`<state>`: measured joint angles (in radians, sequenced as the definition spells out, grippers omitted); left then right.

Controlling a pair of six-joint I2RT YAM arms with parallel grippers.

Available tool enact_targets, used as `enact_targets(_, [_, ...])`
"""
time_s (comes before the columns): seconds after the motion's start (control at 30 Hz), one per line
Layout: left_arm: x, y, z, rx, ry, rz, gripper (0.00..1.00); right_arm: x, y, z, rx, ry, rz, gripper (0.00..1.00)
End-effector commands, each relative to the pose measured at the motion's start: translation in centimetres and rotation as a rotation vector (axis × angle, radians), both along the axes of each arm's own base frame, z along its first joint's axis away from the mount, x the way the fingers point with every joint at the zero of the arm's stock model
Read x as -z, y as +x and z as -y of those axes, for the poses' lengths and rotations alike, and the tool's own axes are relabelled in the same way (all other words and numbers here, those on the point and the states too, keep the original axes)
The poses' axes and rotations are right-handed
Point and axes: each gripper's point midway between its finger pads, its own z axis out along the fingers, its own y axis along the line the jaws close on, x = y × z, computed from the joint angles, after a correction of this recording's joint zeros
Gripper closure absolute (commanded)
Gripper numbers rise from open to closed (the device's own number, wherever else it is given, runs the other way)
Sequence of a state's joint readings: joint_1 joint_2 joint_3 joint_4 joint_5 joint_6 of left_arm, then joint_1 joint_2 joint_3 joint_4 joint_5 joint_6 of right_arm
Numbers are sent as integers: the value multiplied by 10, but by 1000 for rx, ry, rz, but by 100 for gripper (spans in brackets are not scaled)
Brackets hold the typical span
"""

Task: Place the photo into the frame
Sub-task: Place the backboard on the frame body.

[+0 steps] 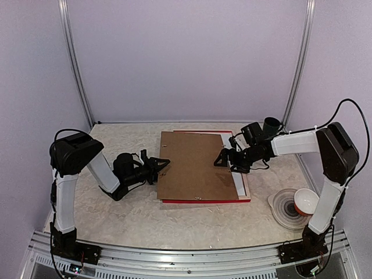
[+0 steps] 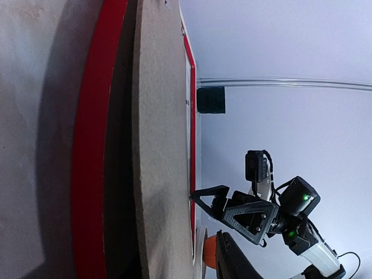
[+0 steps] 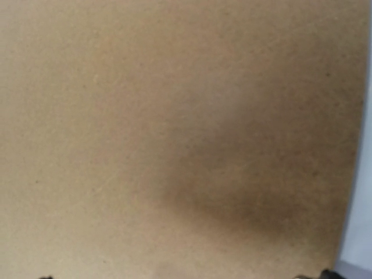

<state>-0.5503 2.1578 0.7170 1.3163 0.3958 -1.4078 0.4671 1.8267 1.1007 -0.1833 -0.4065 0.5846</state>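
Note:
The brown backing board [image 1: 192,165] lies over the red frame [image 1: 203,201], shifted left, so red shows along the near and right sides. The photo is hidden. A white strip [image 1: 240,185] shows between board and frame on the right. My left gripper [image 1: 163,164] sits at the board's left edge, jaws partly apart, one finger [image 2: 232,261] above the board [image 2: 157,145], whose near edge is raised off the frame [image 2: 93,145]. My right gripper [image 1: 222,160] is open, one fingertip [image 2: 208,191] touching the board's right edge. The right wrist view is filled by the board [image 3: 174,116].
A white plate [image 1: 280,210] with an orange-and-white bowl [image 1: 305,200] on it stands near the right arm's base. Purple walls close the table at the back and both sides.

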Motion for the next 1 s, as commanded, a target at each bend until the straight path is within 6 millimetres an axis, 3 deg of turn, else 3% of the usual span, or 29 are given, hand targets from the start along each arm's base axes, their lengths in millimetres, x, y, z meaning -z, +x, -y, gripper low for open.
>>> enact_targets(0.0, [-6,-4,2,17,-24,31,69,-20,-3,-11,-29,25,41,1])
enact_targets(0.47, [-6,-4,3,23,-27,29,69,-5,-17,-9,-41,-9,4,1])
enact_targets(0.97, [-6,-2,0,20,-32,24,69,7,-15,-4,-26,-60,-6,1])
